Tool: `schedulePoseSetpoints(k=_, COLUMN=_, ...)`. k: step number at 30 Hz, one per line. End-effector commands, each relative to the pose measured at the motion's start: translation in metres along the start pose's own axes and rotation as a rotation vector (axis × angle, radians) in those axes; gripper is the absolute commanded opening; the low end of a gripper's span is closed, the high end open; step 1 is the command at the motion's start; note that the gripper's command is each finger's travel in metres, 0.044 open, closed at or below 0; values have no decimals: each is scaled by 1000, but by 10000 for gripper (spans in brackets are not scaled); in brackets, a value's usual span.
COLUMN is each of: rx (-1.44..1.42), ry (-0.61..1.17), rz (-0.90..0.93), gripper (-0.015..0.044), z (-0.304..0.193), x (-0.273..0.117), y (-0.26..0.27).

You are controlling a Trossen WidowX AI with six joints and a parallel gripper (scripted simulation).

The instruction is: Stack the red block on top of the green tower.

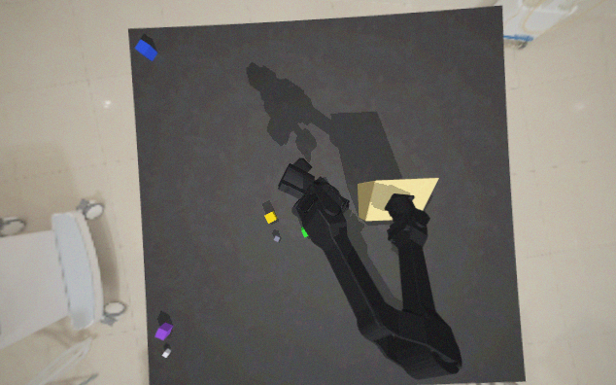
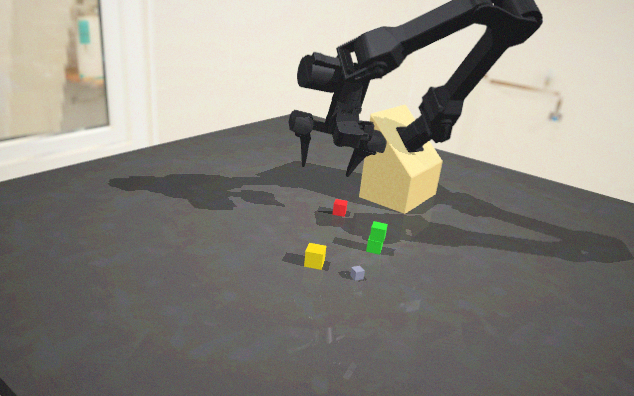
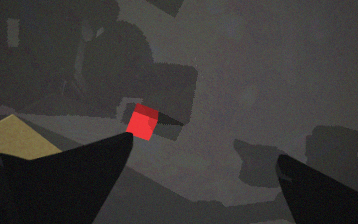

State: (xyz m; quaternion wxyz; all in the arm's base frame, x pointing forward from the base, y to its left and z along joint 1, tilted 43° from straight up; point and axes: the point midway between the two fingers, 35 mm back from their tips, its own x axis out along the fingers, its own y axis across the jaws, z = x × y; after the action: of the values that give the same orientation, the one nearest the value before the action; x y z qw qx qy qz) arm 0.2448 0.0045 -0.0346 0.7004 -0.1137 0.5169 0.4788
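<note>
Nearest in the exterior view sits a small grey cube (image 2: 357,272) at lower centre, with a yellow cube (image 2: 315,255) just left of it. Behind them, right of centre, the green tower (image 2: 377,237) stands upright, two blocks stacked square, casting a short shadow to the left. A step further back, the red block (image 2: 340,207) rests flat on the table (image 2: 115,300), alone, well apart from the tower, bright red and untilted. Above it hangs the gripper (image 2: 328,162), pointed fingers aimed straight down, spread wide, nothing between them, tips high over the block. In the wrist view the block (image 3: 143,123) shows at centre left, right by the tip of the left finger (image 3: 80,175). The arm (image 2: 415,40) folds down from the upper right, elbow high, its base seated in a tan wedge (image 2: 400,175) behind. From the top view the arm (image 1: 355,272) hides the red block entirely; only a sliver of the tower (image 1: 304,232) peeks out.
</note>
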Motion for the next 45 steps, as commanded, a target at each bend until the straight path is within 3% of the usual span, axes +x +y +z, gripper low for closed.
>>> schedulePoseSetpoints(k=1, rx=298, ry=-11, rz=182, gripper=440, z=-20, x=15, y=40)
schedulePoseSetpoints(k=13, rx=313, ry=-11, rz=190, gripper=440, z=-26, x=15, y=42)
schedulePoseSetpoints(k=21, rx=313, ry=-12, rz=192, gripper=440, z=-25, x=55, y=50)
schedulePoseSetpoints(k=45, rx=313, ry=-12, rz=192, gripper=440, z=-25, x=84, y=55)
